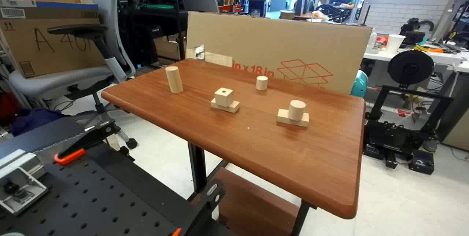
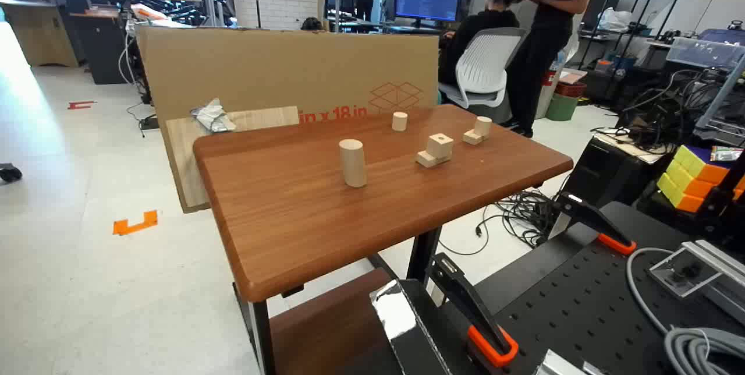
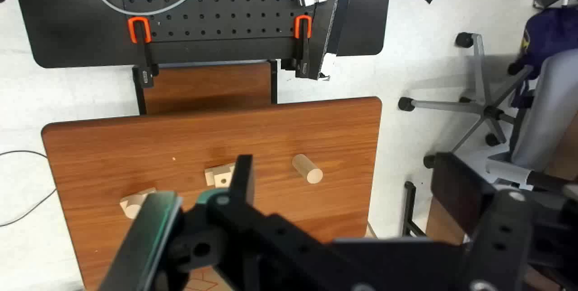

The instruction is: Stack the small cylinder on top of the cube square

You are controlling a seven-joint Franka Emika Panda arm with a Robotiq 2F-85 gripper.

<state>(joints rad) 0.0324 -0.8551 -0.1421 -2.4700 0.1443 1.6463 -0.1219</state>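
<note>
Pale wood is what the small cylinder (image 1: 261, 83) looks made of; I take it to be the short one standing upright, all alone, near the edge of the table (image 1: 315, 159) by the big cardboard (image 1: 238, 41). It should be light and hard, so a firm squeeze would not squash it, but its smooth round side may slip, or it may tip and roll if it gets bumped. I would pinch it around its middle from above, leaving its bottom free to sit flat on the cube square (image 1: 224, 97), which seems to rest on a flat slab (image 1: 231, 108) and could get nudged. Both exterior views show the small cylinder and how tall it stands, but not the robot's fingers (image 3: 458, 187); the wrist view, looking down, shows those, spread wide and holding nothing, but I cannot find the small cylinder there, so maybe they are in the way and hide it
</note>
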